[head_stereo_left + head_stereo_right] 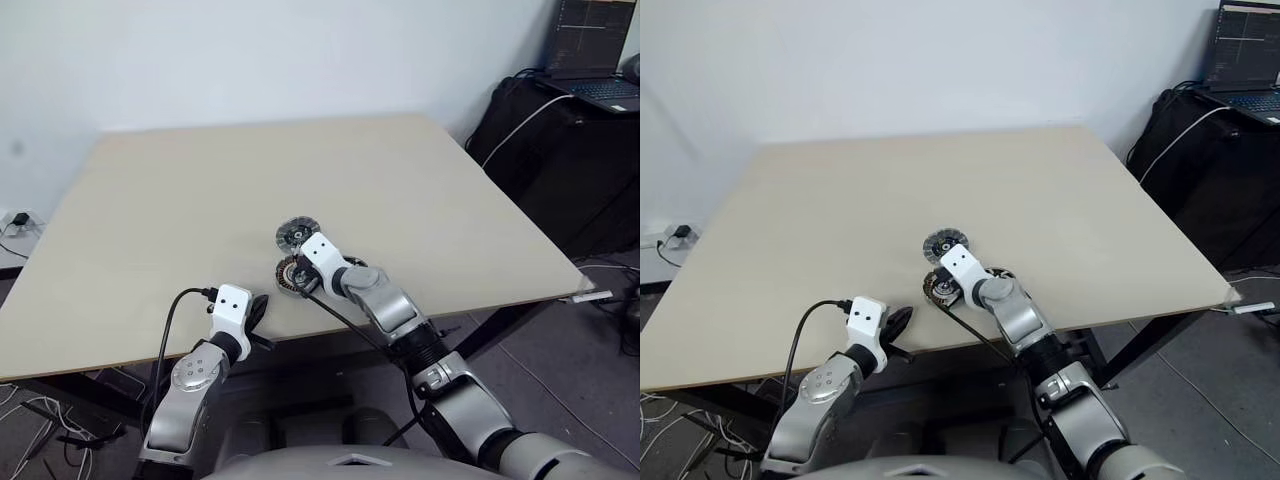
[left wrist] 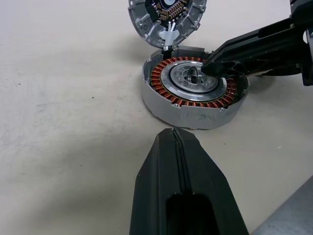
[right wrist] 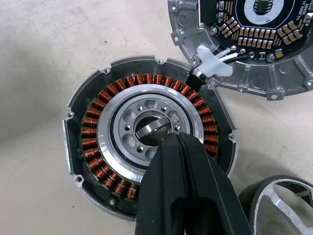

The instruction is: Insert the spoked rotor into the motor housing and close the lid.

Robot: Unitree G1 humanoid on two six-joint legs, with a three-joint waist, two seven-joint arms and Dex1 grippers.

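The motor housing (image 3: 93,132), a grey cup with a ring of copper windings and a pale hub, lies near the table's front edge (image 1: 288,272). My right gripper (image 3: 171,139) is shut, its tips over the hub's centre hole, touching a small tilted metal ring (image 3: 150,129). The lid (image 3: 254,44) lies just beyond the housing with its circuit-board face up, joined to it by white wires. The spoked rotor (image 3: 276,205), dark-rimmed with silver spokes, rests on the table beside the housing by my right wrist. My left gripper (image 2: 177,136) is shut and empty, a little short of the housing.
The beige table (image 1: 200,200) stretches wide and bare behind the parts. A laptop (image 1: 600,60) sits on a black case off the table's far right corner. Cables lie on the floor at the left (image 1: 20,225).
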